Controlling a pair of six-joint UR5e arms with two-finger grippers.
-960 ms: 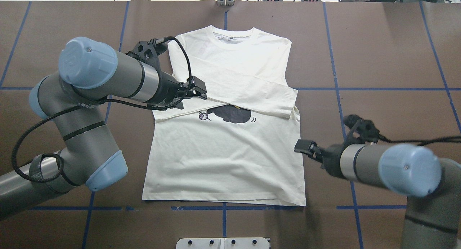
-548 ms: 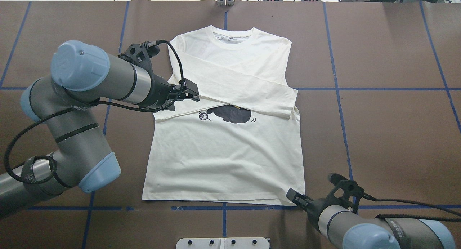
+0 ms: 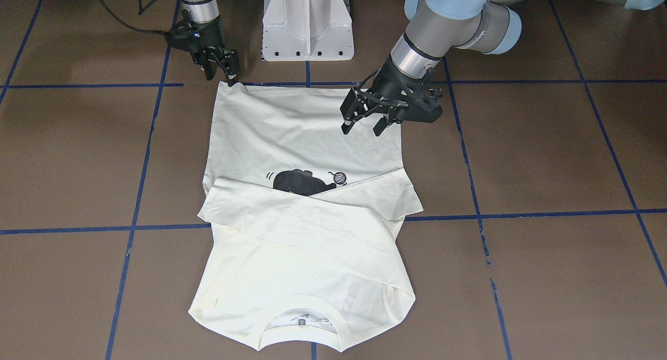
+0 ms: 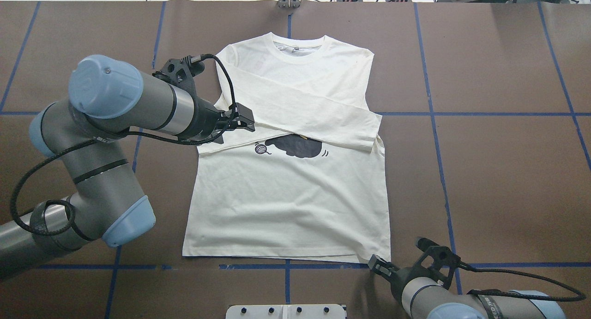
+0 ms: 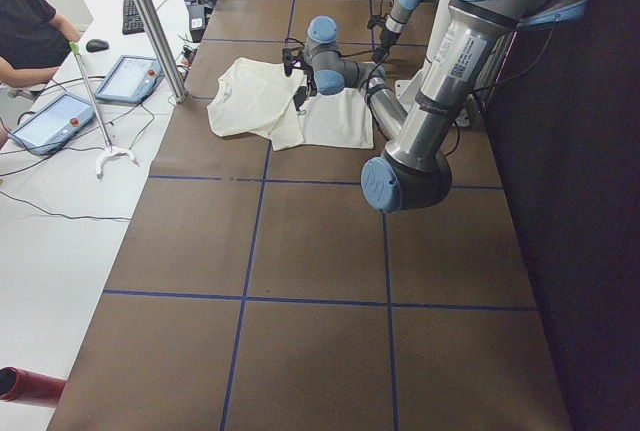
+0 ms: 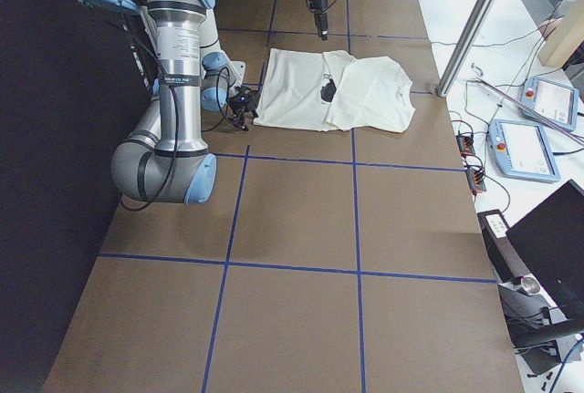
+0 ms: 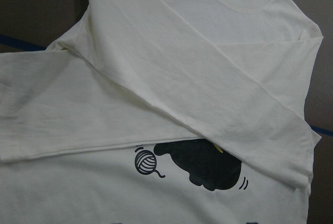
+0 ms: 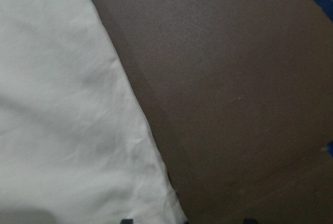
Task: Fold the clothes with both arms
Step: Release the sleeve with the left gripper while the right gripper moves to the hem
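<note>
Bright, even light from above nearly washes out the cream T-shirt on the matte brown tabletop, shadows are soft and faint along the T-shirt's edges, and the right wrist view of its hem corner is blurred, the left wrist view crisp.

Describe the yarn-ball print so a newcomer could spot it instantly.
Find the cream T-shirt spread on the brown table. Beside its folded sleeves sits a solid black cat print; the yarn ball is the small outlined circle next to it, trailing a thread.

Brown table surrounds the T-shirt on all sides; the white pedestal stands near its hem.
</note>
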